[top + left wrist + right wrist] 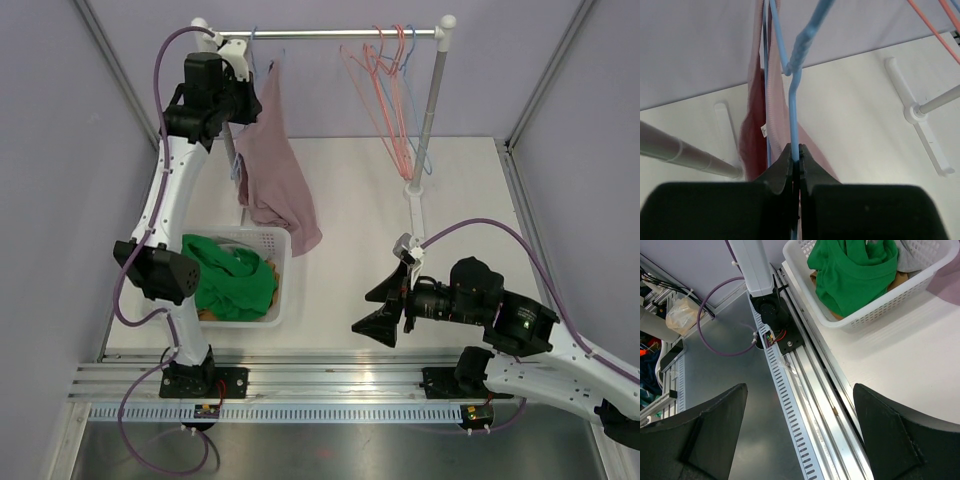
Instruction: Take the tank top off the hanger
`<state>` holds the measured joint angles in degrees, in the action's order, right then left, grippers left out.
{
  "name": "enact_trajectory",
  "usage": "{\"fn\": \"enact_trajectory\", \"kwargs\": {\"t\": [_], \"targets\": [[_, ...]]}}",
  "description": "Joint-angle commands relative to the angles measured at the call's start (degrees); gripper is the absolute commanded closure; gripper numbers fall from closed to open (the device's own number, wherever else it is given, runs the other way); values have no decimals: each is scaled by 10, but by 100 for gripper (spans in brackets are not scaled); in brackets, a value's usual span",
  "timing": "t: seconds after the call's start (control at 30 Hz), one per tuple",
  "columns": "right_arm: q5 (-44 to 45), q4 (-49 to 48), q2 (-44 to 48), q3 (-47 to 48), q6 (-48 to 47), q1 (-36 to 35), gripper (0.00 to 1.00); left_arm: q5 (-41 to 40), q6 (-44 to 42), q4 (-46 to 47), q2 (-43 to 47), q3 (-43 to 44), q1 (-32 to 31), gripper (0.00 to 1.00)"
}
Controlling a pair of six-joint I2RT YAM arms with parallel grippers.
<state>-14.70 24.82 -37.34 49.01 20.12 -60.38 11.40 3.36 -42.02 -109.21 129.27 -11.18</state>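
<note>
We see the left pincer [796, 156] clamped on the thin blue wire hanger [794, 120]. The dusty-pink fabric tank top [275, 170], at 11 o'clock, hides the hanger's shoulders. The right pincer [800, 435] gapes wide.

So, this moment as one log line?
left gripper shut on blue hanger | tank top hanging on it | right gripper open, empty

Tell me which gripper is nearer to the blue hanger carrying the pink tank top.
Left. The left gripper is shut on the blue hanger, beside the tank top; the right gripper sits open over the table near its front edge, far away.
</note>
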Motion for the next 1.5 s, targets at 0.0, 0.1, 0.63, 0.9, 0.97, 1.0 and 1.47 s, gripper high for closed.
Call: {"fn": "enact_trajectory", "kwargs": {"t": [0.0,0.1,0.63,0.9,0.97,1.0,1.47], "targets": [[-12,-25,2,1,-7,-2,7,-52,28,34,59,28,-18,100],[-12,-24,6,2,-5,-3,7,-51,79,51,81,27,-23,100],[16,15,72,26,14,-2,7,-111,221,57,167,-7,-120,100],[160,41,84,39,24,-2,1,-49,287,169,266,-183,-177,100],[208,40,90,38,30,-2,0,-53,295,197,297,-222,-195,100],[223,42,93,40,34,-2,0,-54,297,204,307,-234,-211,100],[393,32,114,42,51,-2,1,-139,315,415,510,-545,-417,100]]}}
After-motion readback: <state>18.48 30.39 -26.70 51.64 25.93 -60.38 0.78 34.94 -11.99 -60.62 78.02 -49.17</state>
